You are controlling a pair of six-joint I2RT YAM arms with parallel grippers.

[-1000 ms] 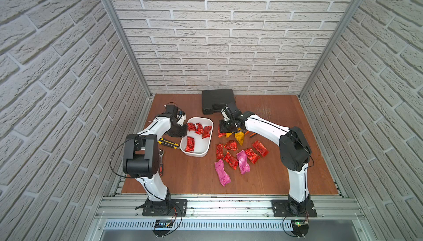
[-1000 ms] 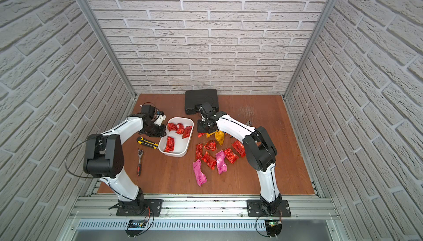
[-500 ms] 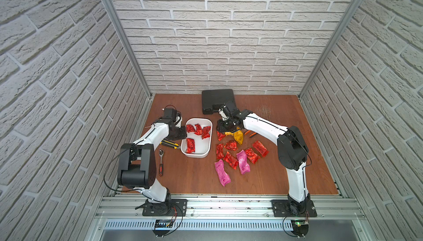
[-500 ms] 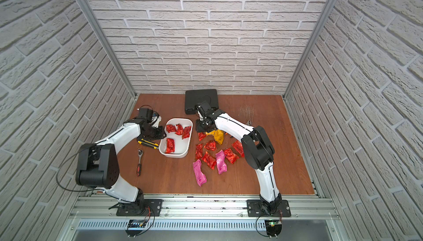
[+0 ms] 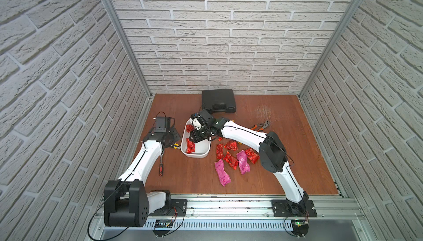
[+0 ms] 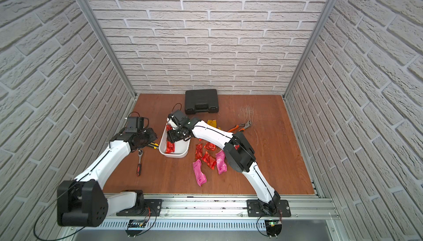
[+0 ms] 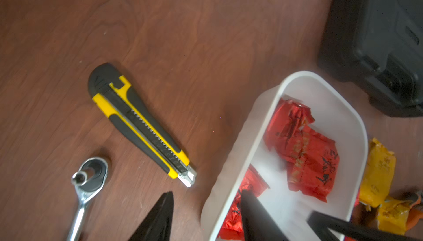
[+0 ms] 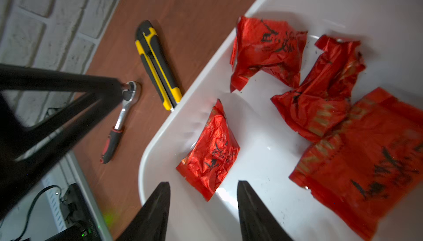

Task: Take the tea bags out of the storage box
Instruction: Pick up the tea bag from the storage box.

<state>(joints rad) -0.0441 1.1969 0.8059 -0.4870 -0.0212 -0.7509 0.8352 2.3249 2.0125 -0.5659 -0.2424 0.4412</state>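
The box (image 5: pixel 196 155) stands on the table (image 5: pixel 290 159). In the right wrist view it holds four red tea bags (image 8: pixel 265 50): two overlap, a third lies just beside them, and a fourth (image 8: pixel 210 152) lies apart near the wall. More tea bags lie outside the box on the right arm's side: several red (image 5: pixel 230 145), two pink (image 5: pixel 222 176), and yellow ones (image 7: pixel 377 171) just beside the box wall. The right arm (image 5: pixel 242 134) reaches over these loose bags, with its wrist bent down over the box. The right gripper (image 8: pixel 203 182) hangs above the box's inside, over the single bag, with its jaws parted and gripping nothing. The left arm (image 5: pixel 146 159) extends along the opposite side of the box. The left gripper (image 7: pixel 207 193) is at the box's long wall with its jaws spread and empty. One finger shows over the table and the other over the box's inside; contact with the wall cannot be told. A knife (image 7: pixel 142 125) and a ratchet (image 7: pixel 89 178) lie beside the box on the left arm's side. A case (image 5: pixel 218 100) sits behind the box, and pliers (image 5: pixel 261 125) lie beyond the loose bags. The red bags carry black brush-style characters that are not readable. The lettering on the knife is too blurred to read.
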